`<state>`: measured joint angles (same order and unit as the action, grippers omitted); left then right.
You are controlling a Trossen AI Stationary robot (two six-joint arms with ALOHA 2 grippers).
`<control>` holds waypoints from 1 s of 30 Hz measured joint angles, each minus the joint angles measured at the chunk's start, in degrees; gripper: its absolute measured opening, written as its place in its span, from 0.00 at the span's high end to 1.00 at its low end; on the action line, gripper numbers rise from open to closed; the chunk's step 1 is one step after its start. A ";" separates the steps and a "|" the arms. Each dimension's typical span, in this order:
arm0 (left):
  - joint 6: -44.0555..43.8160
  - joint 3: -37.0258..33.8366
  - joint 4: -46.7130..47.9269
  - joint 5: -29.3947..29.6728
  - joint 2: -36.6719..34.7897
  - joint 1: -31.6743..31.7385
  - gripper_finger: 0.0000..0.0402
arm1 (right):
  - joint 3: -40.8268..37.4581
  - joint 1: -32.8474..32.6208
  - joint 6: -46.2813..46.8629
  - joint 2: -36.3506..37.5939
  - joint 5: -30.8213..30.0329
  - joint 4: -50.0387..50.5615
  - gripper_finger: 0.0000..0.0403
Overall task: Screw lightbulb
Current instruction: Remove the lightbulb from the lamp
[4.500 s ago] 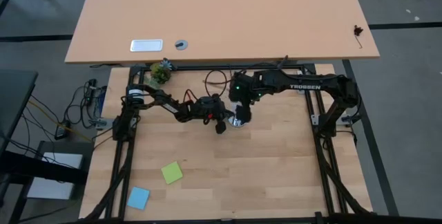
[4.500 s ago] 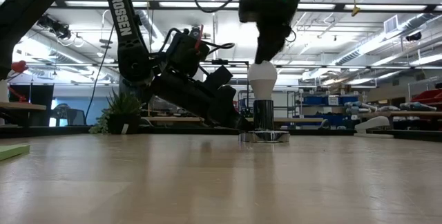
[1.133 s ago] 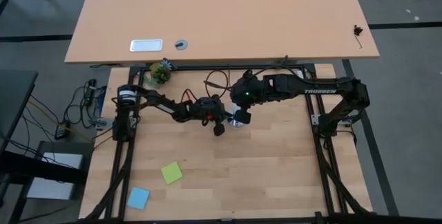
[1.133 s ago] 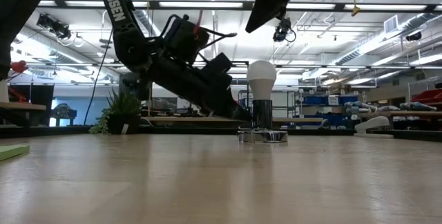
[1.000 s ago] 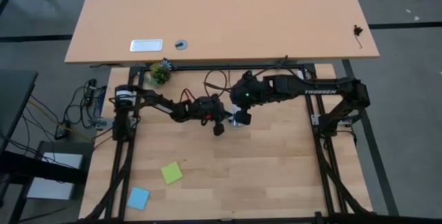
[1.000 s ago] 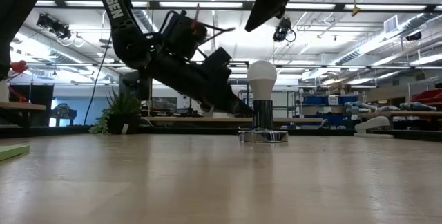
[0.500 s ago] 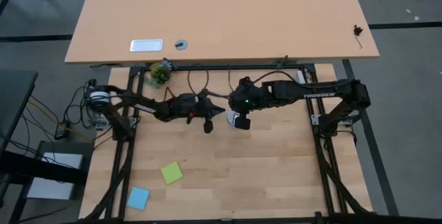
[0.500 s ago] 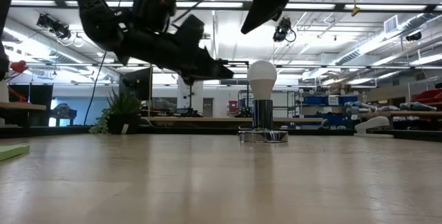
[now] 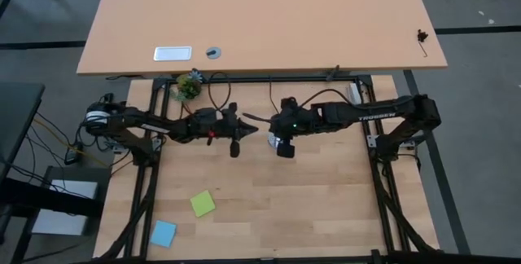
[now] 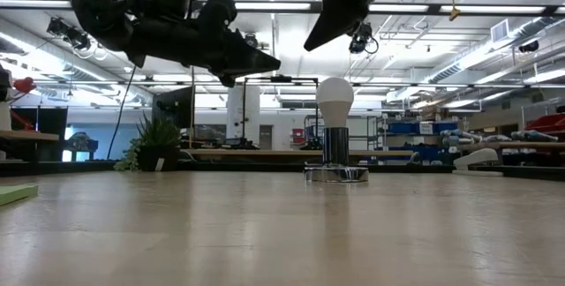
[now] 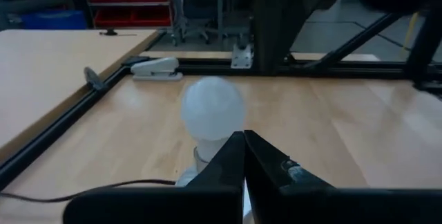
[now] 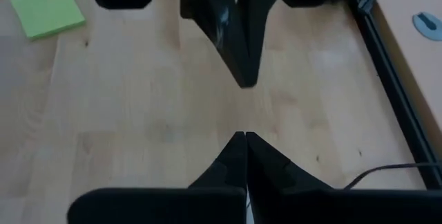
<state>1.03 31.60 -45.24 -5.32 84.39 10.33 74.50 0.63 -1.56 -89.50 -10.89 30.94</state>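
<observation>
Both grippers: hanging up in the air with their fingers pinched together on nothing, neither one touching the lightbulb (image 10: pixel 335 99).
Lightbulb: standing upright in the socket (image 10: pixel 336 173) on the table (image 10: pixel 282 233), screw base down, free of both arms.
Left gripper (image 10: pixel 265 63): pointing toward the bulb from one side, at about the height of its dome; in its own wrist view the bulb is sitting just ahead of the closed fingertips.
Right gripper (image 10: pixel 311 42): hovering higher, angled down, its tip past the bulb and above it.
Step, as I read it: still screwing, with the right gripper about to open and go back to the bulb.
Doing it well: opening before coming down over the dome so nothing tips it.
Cord (image 11: pixel 76 188): trailing from the base to the back edge of the table; worth steering clear of.
</observation>
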 joint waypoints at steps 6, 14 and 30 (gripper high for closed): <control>-0.01 -0.55 -0.04 -1.51 -0.89 0.00 0.97 | -7.18 -1.46 0.33 2.34 0.41 -7.53 0.98; -0.12 -0.53 -0.35 -2.49 -0.89 0.00 0.97 | -16.07 -2.76 3.14 6.36 0.48 -17.79 0.98; -0.19 -0.53 -0.04 -2.47 -0.87 0.00 0.97 | -26.88 -2.78 6.50 9.06 0.48 -32.27 0.96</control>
<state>0.84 31.07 -45.28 -7.79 83.53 10.33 47.62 -2.15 4.94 -80.44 -10.41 -1.33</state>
